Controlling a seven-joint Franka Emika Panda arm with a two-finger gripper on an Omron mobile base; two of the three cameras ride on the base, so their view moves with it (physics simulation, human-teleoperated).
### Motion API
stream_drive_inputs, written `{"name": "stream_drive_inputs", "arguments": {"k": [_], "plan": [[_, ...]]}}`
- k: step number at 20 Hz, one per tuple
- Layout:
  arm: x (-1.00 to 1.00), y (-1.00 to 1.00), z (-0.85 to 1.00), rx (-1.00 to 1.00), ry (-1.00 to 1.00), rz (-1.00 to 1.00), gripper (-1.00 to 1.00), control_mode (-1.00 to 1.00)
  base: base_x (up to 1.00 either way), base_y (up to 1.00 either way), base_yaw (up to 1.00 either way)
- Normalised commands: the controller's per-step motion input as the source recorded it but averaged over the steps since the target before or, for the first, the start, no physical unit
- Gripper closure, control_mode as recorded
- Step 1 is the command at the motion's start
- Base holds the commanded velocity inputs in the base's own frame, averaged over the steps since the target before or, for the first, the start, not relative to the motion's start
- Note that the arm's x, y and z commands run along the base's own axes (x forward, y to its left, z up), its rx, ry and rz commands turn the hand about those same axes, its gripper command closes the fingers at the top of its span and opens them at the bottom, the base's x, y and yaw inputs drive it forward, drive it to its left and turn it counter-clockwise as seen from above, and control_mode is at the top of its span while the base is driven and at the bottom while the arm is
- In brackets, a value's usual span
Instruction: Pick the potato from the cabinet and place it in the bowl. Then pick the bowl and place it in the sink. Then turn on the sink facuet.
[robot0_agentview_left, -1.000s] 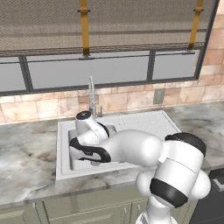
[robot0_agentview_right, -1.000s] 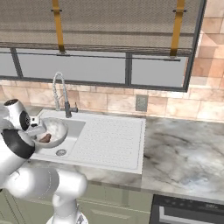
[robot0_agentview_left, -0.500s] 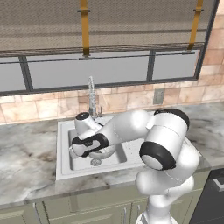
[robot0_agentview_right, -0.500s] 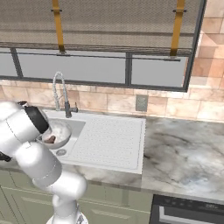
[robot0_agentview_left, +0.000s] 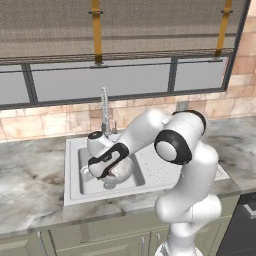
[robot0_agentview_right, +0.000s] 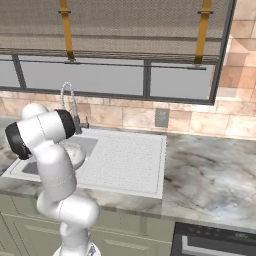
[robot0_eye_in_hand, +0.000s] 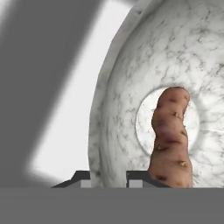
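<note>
- Down inside the well of the sink (robot0_agentview_left: 75, 192): gripper (robot0_agentview_left: 100, 172) reaching low, jaws clenched on the near rim of the bowl (robot0_agentview_left: 122, 170).
- From the hand camera: rim of the bowl (robot0_eye_in_hand: 105, 109) pinched between the two dark fingertips (robot0_eye_in_hand: 81, 177), wall rising whitish and marbled, flat round bottom beyond.
- Lying in the bowl: potato (robot0_eye_in_hand: 170, 140), reddish-brown and knobbly, one end over the flat bottom, the other up against the near wall, close beside the right fingertip.
- Sitting in the left half of the basin, well on the left, ribbed drainboard (robot0_agentview_left: 160, 167) on the right; whether the bowl rests on the basin floor or hangs just above it, cannot tell.
- Standing upright behind the well at the far edge: sink facuet (robot0_agentview_left: 105, 112), spout curved over the basin; seen also from the right camera (robot0_agentview_right: 70, 102), just beyond the arm's elbow.
- From the right base camera: bowl (robot0_agentview_right: 75, 155) partly hidden by the white arm, in the well of the sink (robot0_agentview_right: 125, 185).
- Around the sink: marbled counter (robot0_agentview_left: 30, 180), tiled wall and window behind.
</note>
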Motion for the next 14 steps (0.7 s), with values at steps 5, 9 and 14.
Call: {"name": "stream_drive_inputs", "arguments": {"k": [5, 9, 14], "plan": [[0.29, 0.0, -0.34, 0.0, 0.04, 0.0, 1.0, -1.0, 0.0, 0.0, 0.0], [0.31, 0.0, -0.29, 0.0, 0.03, 0.0, 1.0, -1.0, 0.0, 0.0, 0.0], [0.35, 0.04, -0.34, 0.0, 0.01, 0.0, 1.0, -1.0, 0.0, 0.0, 0.0]]}}
